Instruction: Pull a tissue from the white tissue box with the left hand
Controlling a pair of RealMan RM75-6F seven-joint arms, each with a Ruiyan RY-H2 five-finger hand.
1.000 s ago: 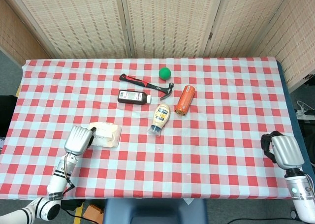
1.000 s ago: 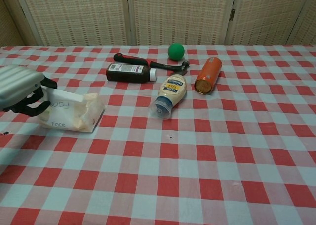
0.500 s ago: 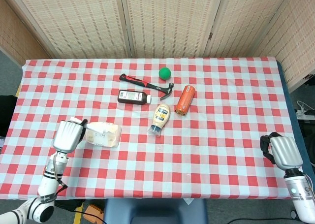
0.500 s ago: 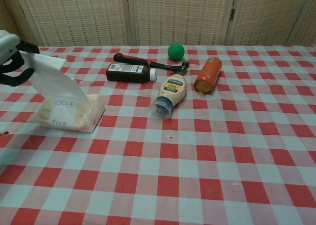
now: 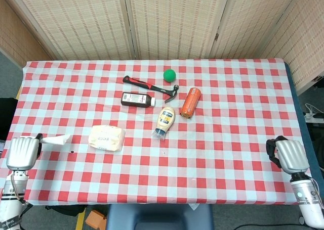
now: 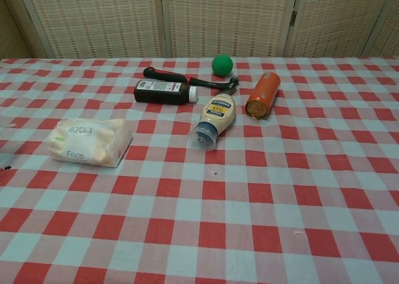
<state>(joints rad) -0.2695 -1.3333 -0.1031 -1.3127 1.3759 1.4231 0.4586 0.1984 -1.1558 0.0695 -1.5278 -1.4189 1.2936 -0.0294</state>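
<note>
Dangling tissue [image 5: 55,139] beside left robot hand [image 5: 22,152]

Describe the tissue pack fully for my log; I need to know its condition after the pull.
The tissue pack is a soft, cream-white plastic-wrapped packet, not a rigid box, lying flat on the checked tablecloth near the table's left side. Its wrap looks crinkled, with handwritten words on the top and front face. No tissue visibly sticks out of it. Nothing touches it: the left hand is well off to its left at the table edge, holding the pulled tissue.
</note>
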